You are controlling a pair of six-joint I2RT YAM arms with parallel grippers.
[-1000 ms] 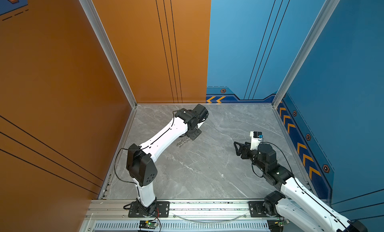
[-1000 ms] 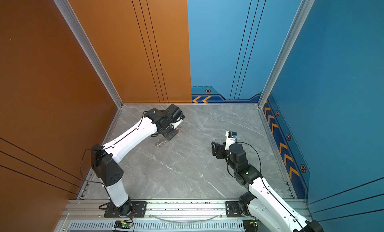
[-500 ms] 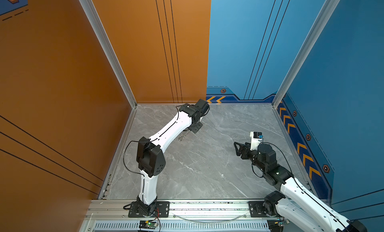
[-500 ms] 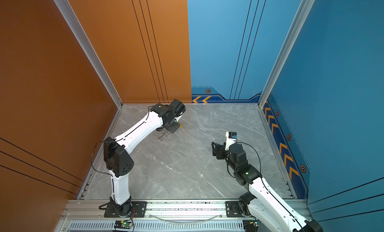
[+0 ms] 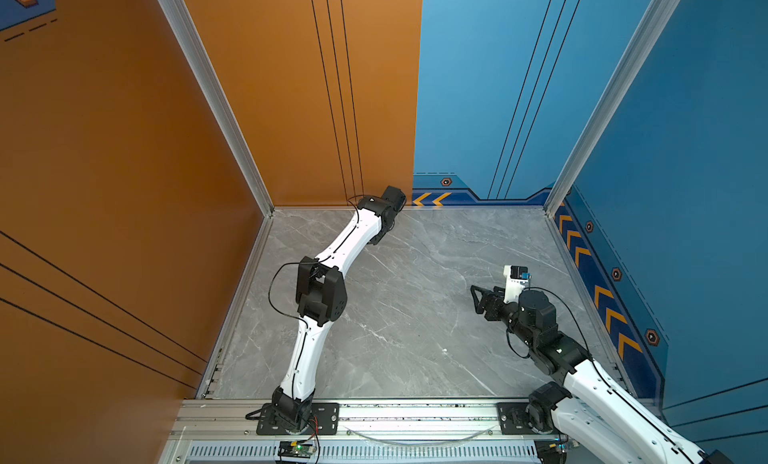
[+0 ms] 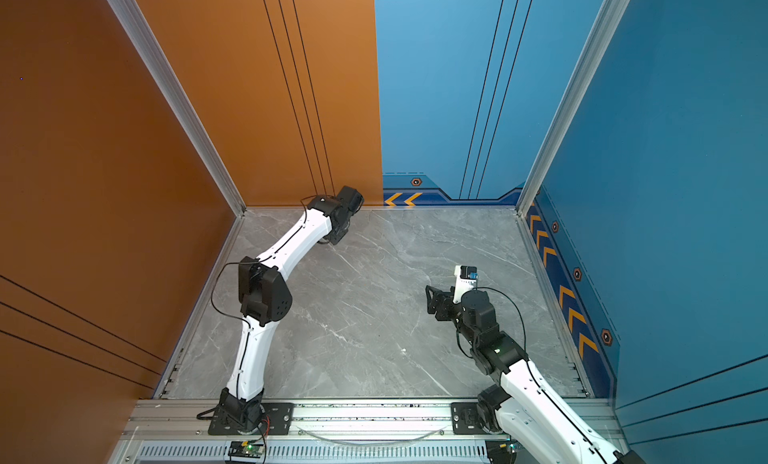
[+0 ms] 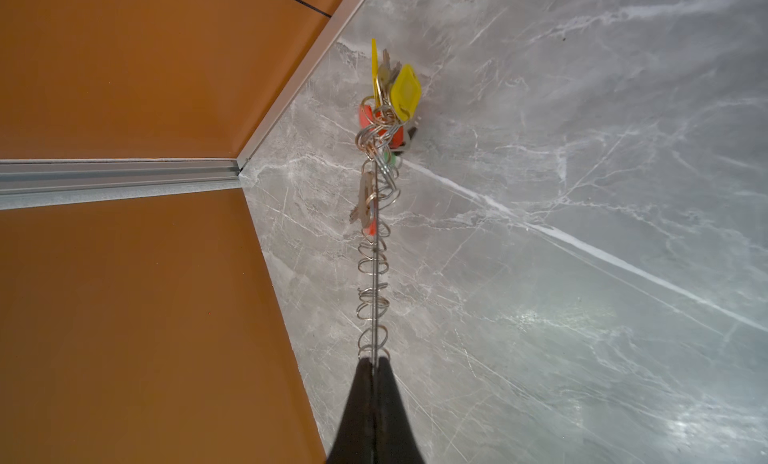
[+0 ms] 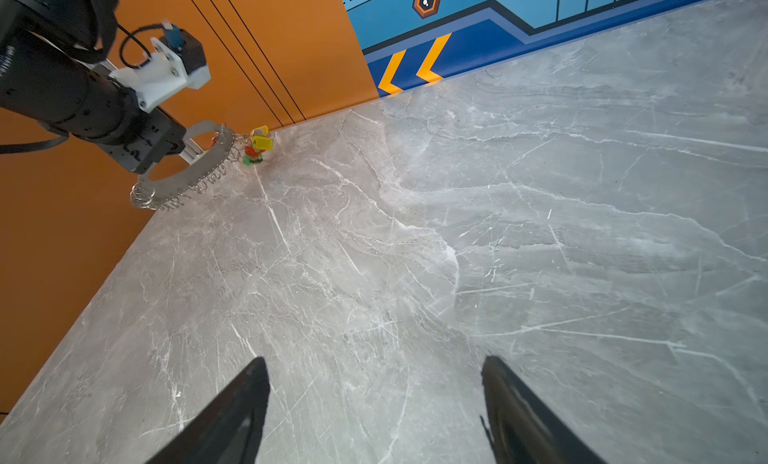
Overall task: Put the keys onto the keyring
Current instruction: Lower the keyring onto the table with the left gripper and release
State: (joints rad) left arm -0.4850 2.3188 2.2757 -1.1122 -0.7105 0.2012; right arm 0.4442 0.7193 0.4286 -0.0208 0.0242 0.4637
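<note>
left gripper (image 7: 374, 361) clamped on one end of the keyring (image 7: 374, 274), strap edge-on, far left of table (image 7: 582, 233) near the orange wall (image 7: 124, 87) corner; keys (image 7: 405, 94) bunched at its other end, low by the wall edge. right gripper (image 8: 374, 360) spread wide, empty, open marble all around it

The left arm (image 5: 349, 241) has stretched farther back, its elbow drawn in from the left edge of the surface (image 5: 415, 316), carrying the left gripper (image 7: 375, 359) and the keyring (image 7: 375, 274) close to the orange wall (image 5: 291, 108), where both top views now lose the keyring beneath the wrist
</note>
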